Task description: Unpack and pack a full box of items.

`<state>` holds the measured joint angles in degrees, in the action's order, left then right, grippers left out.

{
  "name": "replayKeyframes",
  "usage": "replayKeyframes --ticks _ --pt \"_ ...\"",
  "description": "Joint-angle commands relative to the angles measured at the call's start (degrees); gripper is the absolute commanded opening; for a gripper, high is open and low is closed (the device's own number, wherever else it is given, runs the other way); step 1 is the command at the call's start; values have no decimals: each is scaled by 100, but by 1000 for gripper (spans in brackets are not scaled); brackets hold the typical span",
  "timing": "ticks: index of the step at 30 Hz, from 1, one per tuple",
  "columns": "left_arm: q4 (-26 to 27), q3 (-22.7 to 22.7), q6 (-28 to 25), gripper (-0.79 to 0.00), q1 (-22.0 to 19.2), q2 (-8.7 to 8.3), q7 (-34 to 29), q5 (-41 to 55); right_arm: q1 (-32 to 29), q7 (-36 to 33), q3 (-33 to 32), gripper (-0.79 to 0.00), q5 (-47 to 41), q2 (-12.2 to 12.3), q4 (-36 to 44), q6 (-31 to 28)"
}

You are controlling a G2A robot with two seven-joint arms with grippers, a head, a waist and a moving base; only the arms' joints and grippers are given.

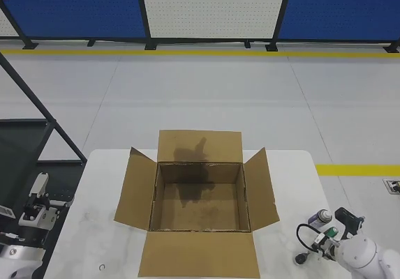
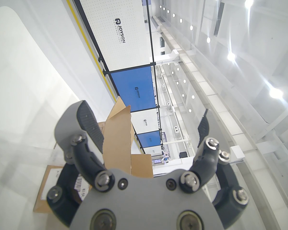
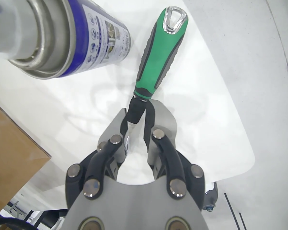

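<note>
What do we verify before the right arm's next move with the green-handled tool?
1. Right claw shut on the green-handled tool at its black neck: ok.
2. Tool off the table or resting on it: cannot tell.
3. Spray can upright, close beside the tool and not touching it: ok, but the gap is narrow.
4. Box has all four flaps folded outward: ok.
5. Left claw open, holding nothing: ok.
</note>
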<state>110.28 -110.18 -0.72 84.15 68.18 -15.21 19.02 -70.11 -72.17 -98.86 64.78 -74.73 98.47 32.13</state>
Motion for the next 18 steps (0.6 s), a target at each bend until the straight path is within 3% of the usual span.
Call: replayKeyframes --ticks 1,18 --pt "0 0 0 0 0 0 0 0 11 1 25 -465 59 -26 7 1" --pt "0 0 0 0 0 0 0 0 316 -162 -28 -502 777 -345 -385 -161"
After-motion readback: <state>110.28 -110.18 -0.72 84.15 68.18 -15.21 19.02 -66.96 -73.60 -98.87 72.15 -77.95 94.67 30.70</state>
